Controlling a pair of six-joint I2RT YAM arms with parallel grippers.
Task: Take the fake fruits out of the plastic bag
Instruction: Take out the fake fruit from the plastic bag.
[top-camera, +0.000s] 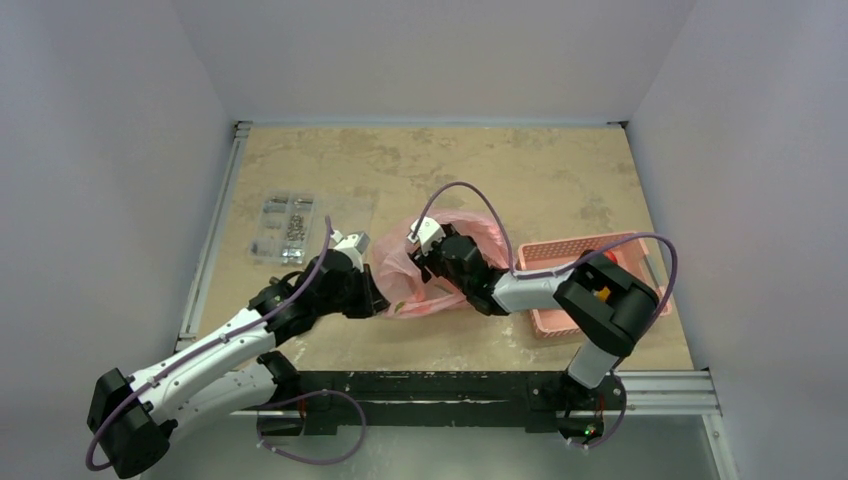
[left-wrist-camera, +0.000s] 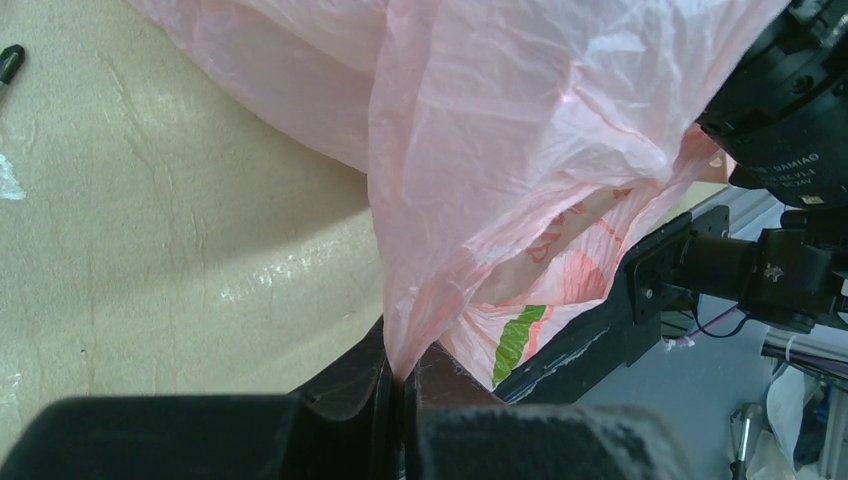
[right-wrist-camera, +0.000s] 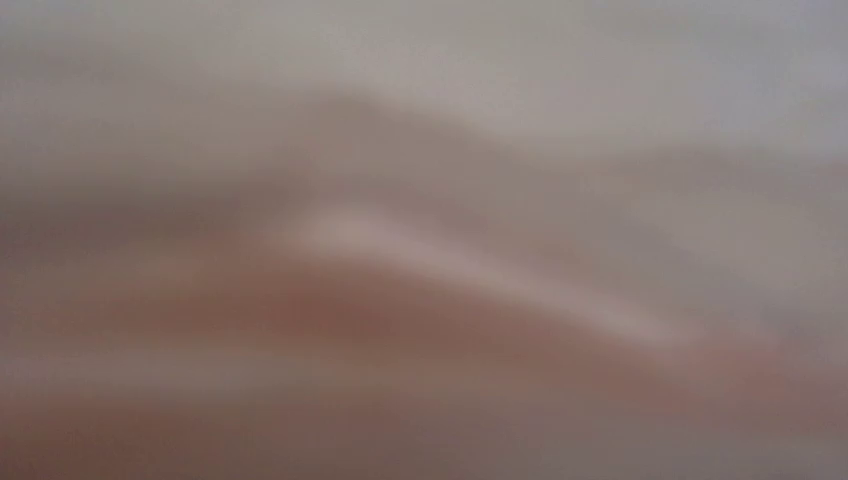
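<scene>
Left gripper (left-wrist-camera: 400, 392): closed. Its two dark fingers (left-wrist-camera: 340, 395) are pressed together on a thin fold of the plastic bag (left-wrist-camera: 520, 130), and the film rises out of the pinch in taut creases. In the top view this pinch sits at the bag's near-left edge.

Right gripper (top-camera: 432, 278): pushed into the bag from the right and only its fingers reach down into the pink film. The right wrist view shows only an unfocused pink-grey blur, with plastic apparently against the lens. Whether this gripper is open or closed, and whether it holds anything, cannot be told.

Plastic bag: crumpled, translucent pink, lying on the counter (left-wrist-camera: 150, 230) near its middle, between the two arms. The left wrist view shows red and green print (left-wrist-camera: 520, 338) on its lower folds. The black body of the right arm (left-wrist-camera: 790, 120) stands just beyond the bag.

Fake fruits: not distinguishable through the plastic in any view.

Surroundings: a rigid pink basket (top-camera: 560, 252) rests on the counter to the right of the bag, close to it, with the right arm's elbow partly over it. A small red object (top-camera: 608, 257) shows at the basket beside that elbow, too small to identify. A clear packet of small metal parts (top-camera: 288, 228) lies on the counter to the left of the bag, apart from it and beyond the left arm (top-camera: 230, 340).
</scene>
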